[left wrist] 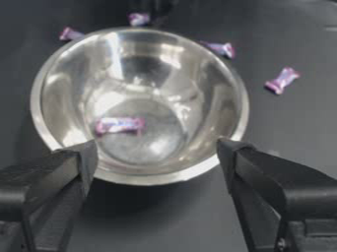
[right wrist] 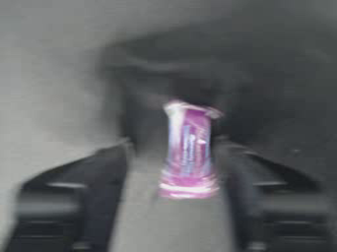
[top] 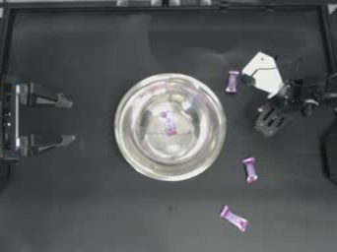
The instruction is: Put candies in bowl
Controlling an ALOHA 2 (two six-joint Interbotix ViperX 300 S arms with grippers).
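- Silver metal bowl (top: 170, 127) sits at the middle of the dark table (top: 79, 206), with one purple-pink candy (top: 170, 123) lying on its shiny bottom.
- Three more wrapped candies lie loose on the table on the right arm's side: one near the bowl's far rim (top: 232, 81), one beside its near right edge (top: 250, 170), and one farther toward the front (top: 234, 218).
- The right gripper (top: 268, 120) hangs to the right of the bowl, just outside its rim. Its wrist view shows a fifth candy (right wrist: 189, 150) standing between the two jaws, which are still open, with a gap beside it; it is not yet held.
- The left gripper (top: 66, 120) waits at the left edge of the table, jaws spread wide, pointing at the bowl.
- Risk, as a judgement: the wrapper is slick and the jaws have yet to close on it, so the candy could slip free before the gripper is above the bowl.
- A release too near the rim could send it bouncing back onto the table.
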